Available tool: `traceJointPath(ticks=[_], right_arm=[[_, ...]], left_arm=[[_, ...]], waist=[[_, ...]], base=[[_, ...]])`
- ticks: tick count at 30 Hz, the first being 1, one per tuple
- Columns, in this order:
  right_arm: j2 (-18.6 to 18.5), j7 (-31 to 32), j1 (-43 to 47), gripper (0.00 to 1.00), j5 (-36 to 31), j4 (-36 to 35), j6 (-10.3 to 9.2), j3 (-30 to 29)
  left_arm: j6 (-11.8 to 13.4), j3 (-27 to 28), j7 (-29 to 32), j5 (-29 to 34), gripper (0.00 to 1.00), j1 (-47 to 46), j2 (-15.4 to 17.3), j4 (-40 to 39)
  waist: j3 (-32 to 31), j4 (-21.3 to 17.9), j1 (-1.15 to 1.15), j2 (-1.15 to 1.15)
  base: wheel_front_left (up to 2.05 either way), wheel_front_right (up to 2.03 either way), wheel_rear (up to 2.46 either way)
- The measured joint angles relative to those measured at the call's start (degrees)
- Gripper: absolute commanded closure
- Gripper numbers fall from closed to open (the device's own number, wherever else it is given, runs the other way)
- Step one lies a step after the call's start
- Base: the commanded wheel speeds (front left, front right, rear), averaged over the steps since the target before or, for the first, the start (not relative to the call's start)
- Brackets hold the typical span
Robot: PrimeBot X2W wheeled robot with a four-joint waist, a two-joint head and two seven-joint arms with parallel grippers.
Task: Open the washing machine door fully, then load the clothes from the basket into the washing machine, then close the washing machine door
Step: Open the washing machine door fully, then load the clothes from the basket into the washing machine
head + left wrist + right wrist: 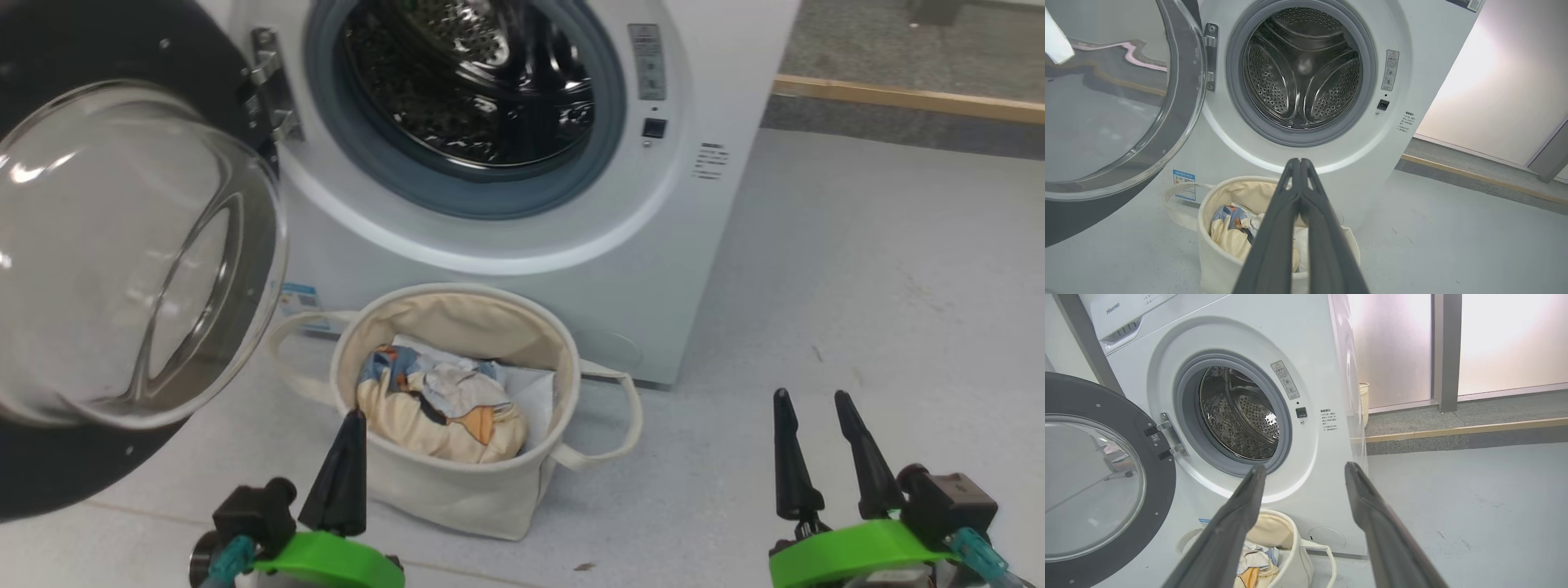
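The washing machine door (122, 245) stands wide at left, clearing the loading path. The left end effector (353, 418), fingers pressed together and empty, hovers by the basket (490, 498). The clothes (441, 408) lie inside it, directly below the washing machine (653, 269) opening, which keeps the transfer short. The right end effector (812, 400) is spread wide, empty.

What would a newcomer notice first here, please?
The washing machine door stands open at the left, its bulging glass bowl beside the drum of the washing machine. On the floor below, the basket holds the clothes, the shut left pincer by its near rim, the open right pincer farther right.
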Motion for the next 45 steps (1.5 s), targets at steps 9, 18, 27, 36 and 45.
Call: traceJointPath(ticks=[9, 18, 27, 36, 45], right_arm=[[0.07, 0.00, -0.01, 0.00, -0.05, 4.30, 0.01, -2.56], [0.10, 0.00, -0.08, 0.00, 0.24, 6.92, 0.01, -2.34], [0.11, 0.01, -0.32, 0.00, -1.58, 8.76, 0.00, -2.34], [0.11, 0.01, -0.74, 0.00, -1.58, 8.77, 0.00, -2.42], [0.11, 0.00, -0.96, 0.00, -1.53, 9.10, 0.00, -2.18]], left_arm=[[0.74, -1.83, 0.00, 1.82, 0.00, 1.13, 0.07, -0.73], [1.31, -2.09, 0.00, 2.99, 0.00, 1.13, 0.09, 0.59], [1.72, -1.99, 0.00, 3.78, 0.00, 1.13, 0.09, 0.88], [1.66, -2.02, 0.01, 2.57, 0.00, 1.13, 0.10, 2.05], [0.71, -2.53, 0.01, 2.61, 0.00, 1.12, 0.11, 2.54]], waist=[[-0.61, -3.74, 0.00, 0.00], [0.09, -3.90, 0.00, 0.00], [0.14, -4.06, 0.00, 0.00], [0.36, -4.17, 0.00, 0.00], [0.78, -4.00, 0.00, 0.00]], base=[[0.00, 0.00, 0.00], [0.00, 0.00, 0.00], [0.00, 0.00, 0.00], [0.00, 0.00, 0.00], [0.00, 0.00, 0.00]])
